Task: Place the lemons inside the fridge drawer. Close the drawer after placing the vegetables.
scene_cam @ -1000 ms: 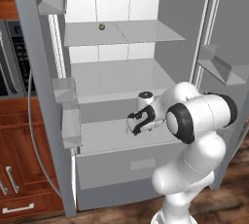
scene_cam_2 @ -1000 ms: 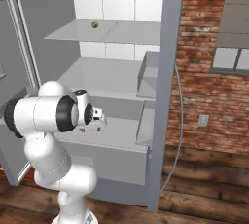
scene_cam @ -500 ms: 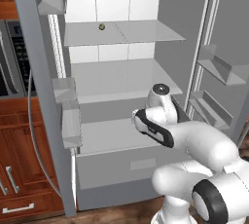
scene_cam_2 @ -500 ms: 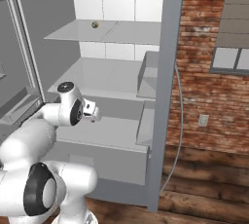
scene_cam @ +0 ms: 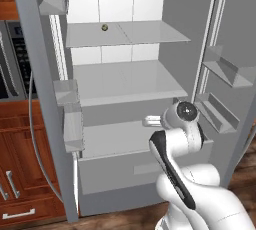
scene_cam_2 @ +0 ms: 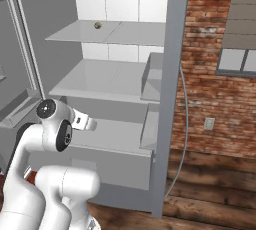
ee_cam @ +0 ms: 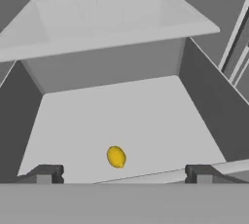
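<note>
A lemon (ee_cam: 116, 157) lies in the open drawer (ee_cam: 121, 116); the gripper (ee_cam: 121, 173), jaws spread and empty, should next push the front shut.

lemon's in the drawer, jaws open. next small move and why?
Probably back the gripper out over the front edge, then push the fridge drawer shut. A lemon lies loose on its floor, the jaws stand wide apart holding nothing, and the drawer is pulled out.

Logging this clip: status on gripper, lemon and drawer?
Gripper open, empty. Small yellow oval lemon lying inside wide light-grey fridge drawer. Drawer pulled out, not closed. Nothing blocking.
</note>
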You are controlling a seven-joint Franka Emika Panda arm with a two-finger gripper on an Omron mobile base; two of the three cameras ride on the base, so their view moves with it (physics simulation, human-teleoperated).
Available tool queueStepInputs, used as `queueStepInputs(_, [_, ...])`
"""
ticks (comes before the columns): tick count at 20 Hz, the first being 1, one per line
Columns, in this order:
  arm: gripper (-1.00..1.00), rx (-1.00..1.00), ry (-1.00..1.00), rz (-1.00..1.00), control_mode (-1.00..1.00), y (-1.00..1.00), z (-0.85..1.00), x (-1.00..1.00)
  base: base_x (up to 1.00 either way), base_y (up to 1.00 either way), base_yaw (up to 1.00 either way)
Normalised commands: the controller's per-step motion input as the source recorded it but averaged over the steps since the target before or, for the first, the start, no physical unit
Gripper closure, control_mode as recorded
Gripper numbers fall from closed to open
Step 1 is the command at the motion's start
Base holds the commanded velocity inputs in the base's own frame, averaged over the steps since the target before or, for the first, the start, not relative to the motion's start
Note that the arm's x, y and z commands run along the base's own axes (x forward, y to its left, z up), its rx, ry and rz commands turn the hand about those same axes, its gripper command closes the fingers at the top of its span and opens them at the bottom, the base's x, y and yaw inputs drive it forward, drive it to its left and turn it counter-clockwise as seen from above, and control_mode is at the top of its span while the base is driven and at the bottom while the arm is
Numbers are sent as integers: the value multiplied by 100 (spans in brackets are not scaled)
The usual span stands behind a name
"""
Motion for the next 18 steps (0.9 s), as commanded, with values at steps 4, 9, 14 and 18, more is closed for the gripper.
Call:
queueStepInputs(4, [-100,0,0,0,-100,0,0,0,0,0,0])
queueStepInputs(9, [-100,0,0,2,-100,1,-1,0,0,0,0])
queueStepInputs(14, [-100,-1,0,0,100,2,-1,-1,-32,-1,0])
queueStepInputs(18, [-100,0,0,0,100,0,0,0,-100,-11,-3])
